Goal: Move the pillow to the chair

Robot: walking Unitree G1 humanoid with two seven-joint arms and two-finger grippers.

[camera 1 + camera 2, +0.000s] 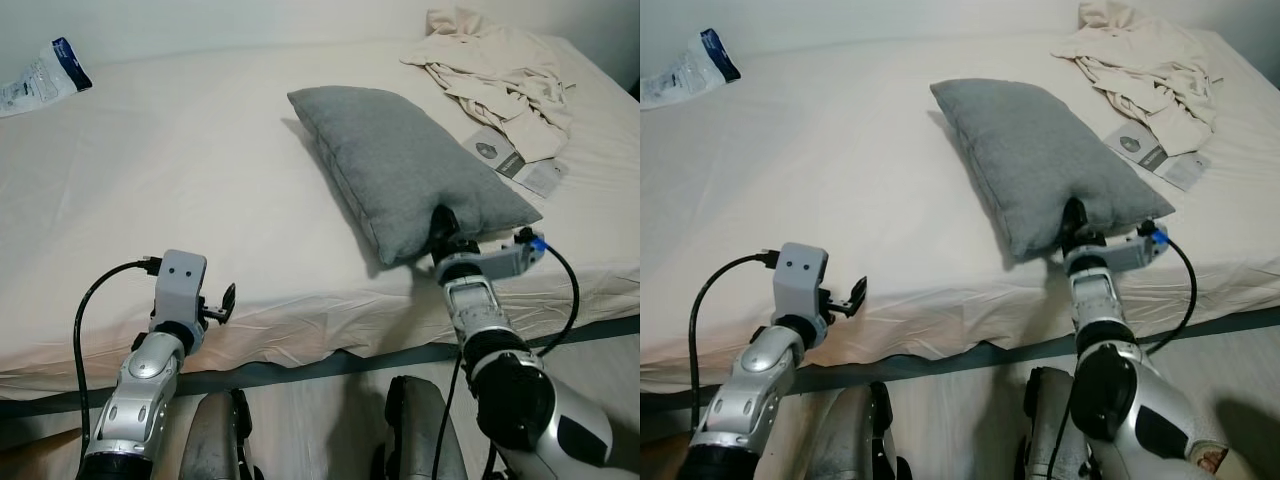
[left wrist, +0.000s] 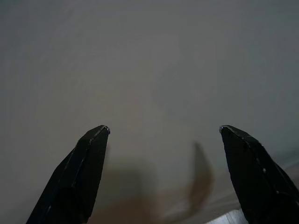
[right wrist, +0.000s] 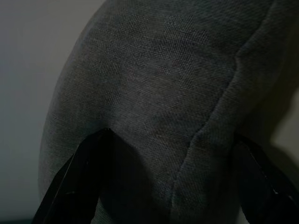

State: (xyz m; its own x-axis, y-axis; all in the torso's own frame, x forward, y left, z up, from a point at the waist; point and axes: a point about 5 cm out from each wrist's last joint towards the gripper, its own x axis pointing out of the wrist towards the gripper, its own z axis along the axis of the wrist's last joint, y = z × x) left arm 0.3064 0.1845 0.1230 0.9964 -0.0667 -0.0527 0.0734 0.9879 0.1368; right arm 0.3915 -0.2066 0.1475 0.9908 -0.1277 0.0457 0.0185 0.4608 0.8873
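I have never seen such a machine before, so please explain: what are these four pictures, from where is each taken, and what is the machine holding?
This is a humanoid robot with two silver arms, each ending in a gripper of two black fingers. The two wide pictures come from the stereo camera on its head, looking down at a bed. The two dark pictures come from cameras on its wrists, looking along the fingers. On the bed lie a grey pillow, a crumpled beige garment and a plastic packet. The right gripper has its fingers around the pillow's near end, not clearly closed. The left gripper is open above the bed's near edge, holding nothing.
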